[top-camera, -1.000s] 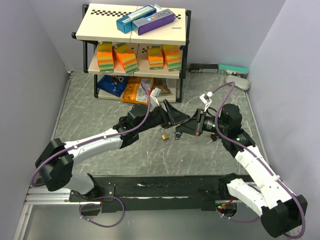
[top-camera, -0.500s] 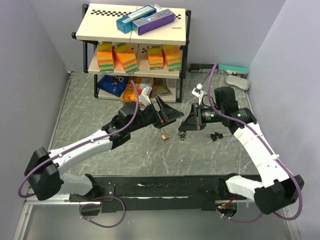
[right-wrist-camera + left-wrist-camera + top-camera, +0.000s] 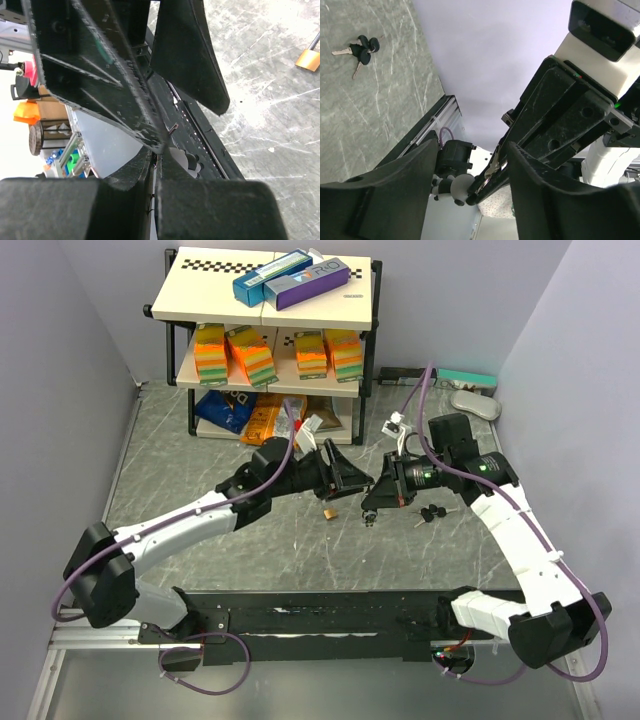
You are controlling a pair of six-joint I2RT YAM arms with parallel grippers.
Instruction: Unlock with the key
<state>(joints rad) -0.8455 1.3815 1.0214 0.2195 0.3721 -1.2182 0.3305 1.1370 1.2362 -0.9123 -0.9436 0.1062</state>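
Padlock: brass padlock (image 3: 328,511) lies loose on the grey table (image 3: 180,470) near the middle, with neither gripper touching it. In the right wrist view it shows at 2 o'clock.
Right gripper: right gripper (image 3: 372,502) hangs just beside the lock, at its 3 o'clock in the top view, with the jaws pressed together.
Key: a thin silver sliver (image 3: 491,165) shows at the right gripper's tip in the left wrist view. It looks like the key pinched there, but the view is poor and I would not swear to it.
Left gripper: left gripper (image 3: 356,483) sits at the lock's 1 o'clock, nose to nose with the right one. Its jaws stand apart, and between the fingers (image 3: 385,195) is what looks like the key at the right gripper's tip.
Spare keys: a small bunch with black heads (image 3: 430,512) lies on the table at 3 o'clock from the right gripper, well clear of the lock.
Backdrop: shelf rack (image 3: 200,285) at 12 o'clock holds boxes and sponges and plays no part.
Step in hand: my reading is that the key is taken up and the lock is not yet secured, with the two grippers meeting over it.
Next move calls for: the left jaws close on the key at the right gripper's tip to take it over. The right then lets go of it.
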